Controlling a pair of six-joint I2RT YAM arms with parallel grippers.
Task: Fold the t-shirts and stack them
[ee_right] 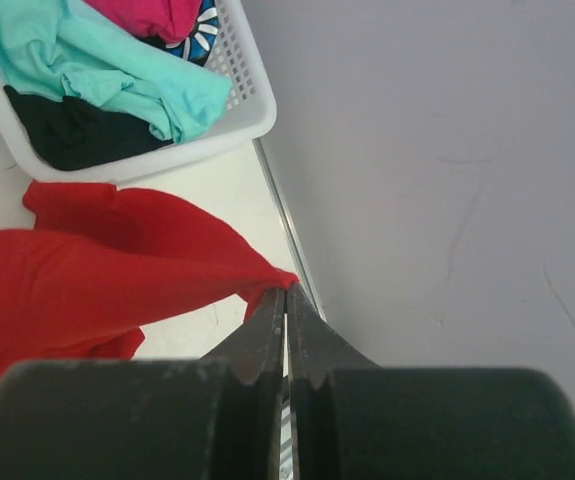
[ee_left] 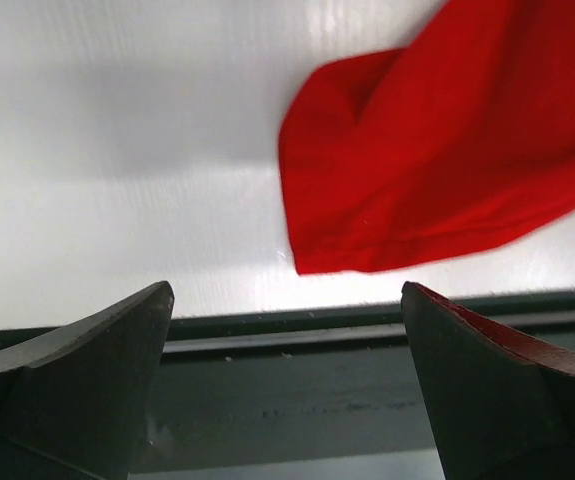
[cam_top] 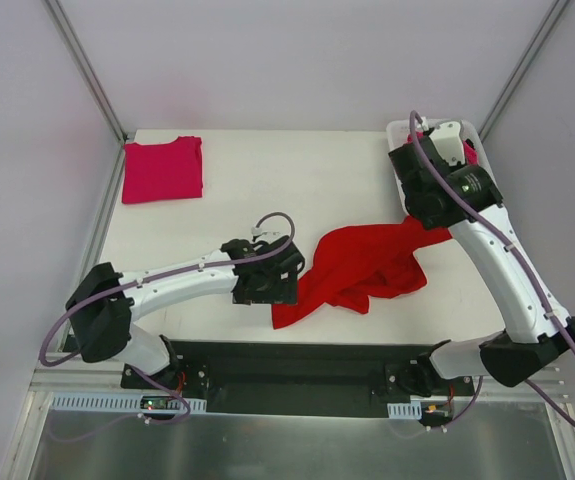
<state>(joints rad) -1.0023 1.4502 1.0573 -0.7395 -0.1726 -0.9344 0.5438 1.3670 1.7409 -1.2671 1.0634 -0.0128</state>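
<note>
Right gripper (ee_right: 285,292) pinched tight on a fold of the red t-shirt (ee_right: 87,285). Left gripper (ee_left: 285,295) spread wide, holding nothing, shirt corner just ahead

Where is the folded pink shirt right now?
In the top view, the pink shirt lies flat at the far left corner of the table, well apart from the red shirt crumpled near the middle.
</note>
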